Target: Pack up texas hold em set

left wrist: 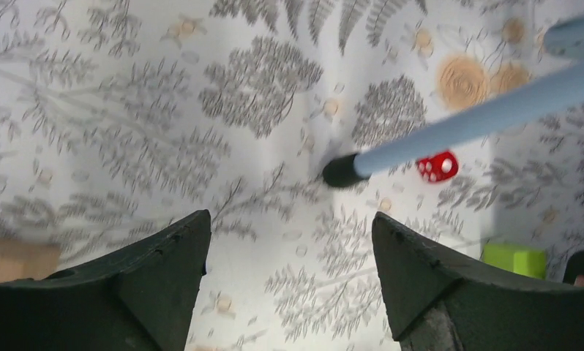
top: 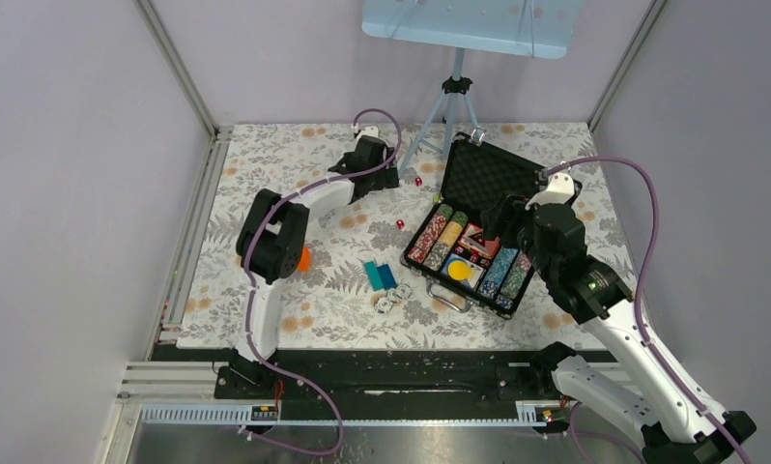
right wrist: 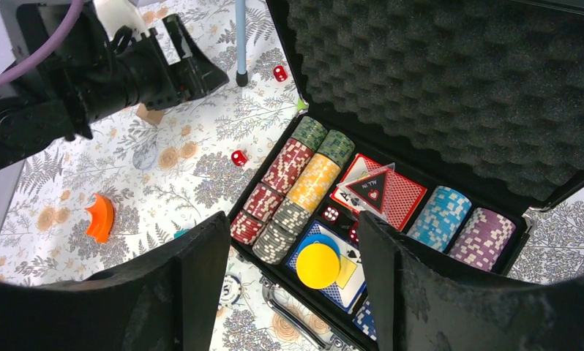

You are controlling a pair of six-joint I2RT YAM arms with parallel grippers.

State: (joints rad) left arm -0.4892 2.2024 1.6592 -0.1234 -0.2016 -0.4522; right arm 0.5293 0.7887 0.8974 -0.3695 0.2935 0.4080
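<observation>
The texas hold em set is a black case, its foam-lined lid [top: 488,174] standing open at the table's right. Rows of coloured chips [right wrist: 315,179], cards, small dice and a yellow disc [right wrist: 318,265] lie in its tray. My right gripper [right wrist: 293,223] hangs open above the tray's back, with nothing between its fingers. Two loose red dice [top: 399,223] [top: 418,181] lie on the cloth left of the case, and loose chips [top: 388,302] lie near its handle. My left gripper [left wrist: 290,223] is open and empty over bare cloth, with a red die [left wrist: 437,167] just beyond it.
A blue tripod leg [left wrist: 479,121] with a black foot lands right in front of the left gripper. Teal and blue bricks [top: 380,275] lie left of the case. An orange curved piece [right wrist: 100,217] sits by the left arm. A green brick [left wrist: 514,259] is at the left wrist view's right.
</observation>
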